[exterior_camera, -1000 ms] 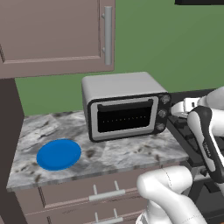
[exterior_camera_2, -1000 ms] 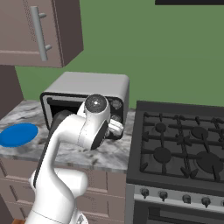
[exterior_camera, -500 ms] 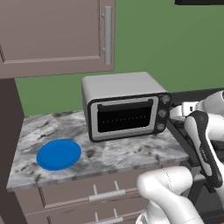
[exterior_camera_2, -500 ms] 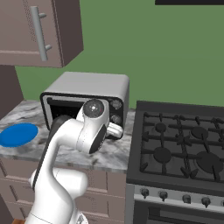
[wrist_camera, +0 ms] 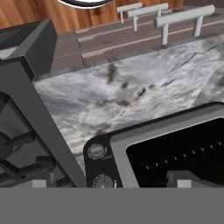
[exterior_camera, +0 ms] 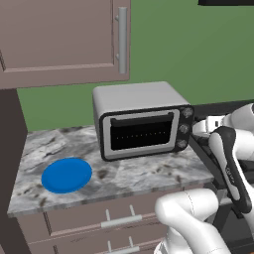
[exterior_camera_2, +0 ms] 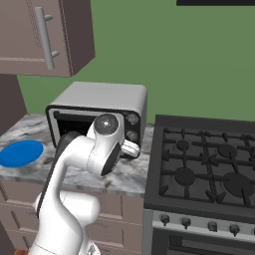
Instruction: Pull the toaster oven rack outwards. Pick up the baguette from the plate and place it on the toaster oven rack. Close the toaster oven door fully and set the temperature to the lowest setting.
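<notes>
Silver-grey and boxy, the toaster oven (exterior_camera: pixel 136 96) stood at the back of the marble surface (exterior_camera: pixel 144 171), its toaster oven door (exterior_camera: pixel 141 134) looking upright and shut, handle bar along the top edge. Whether the baguette lay behind the dark glass I could not tell. The bright blue plate (exterior_camera: pixel 66 174) lay well to the left of the oven, near the front edge.

My tool (exterior_camera_2: pixel 130 148) hung just beside the oven's right front corner, jaws spread wide and holding nothing, level with the column of small dark knobs (exterior_camera: pixel 184 128).

I judged the knobs to be hard, smooth and stiff to turn: small round caps that could slip under a loose pinch. I reckoned the best hold was across the rim of one knob, one fingertip on each side, squarely facing the oven. Which knob set the temperature I could not read.

The black stove (exterior_camera_2: pixel 209 164) sat close on the oven's right, crowding my wrist, and a wall cabinet (exterior_camera: pixel 59 34) hung above the oven's left.
</notes>
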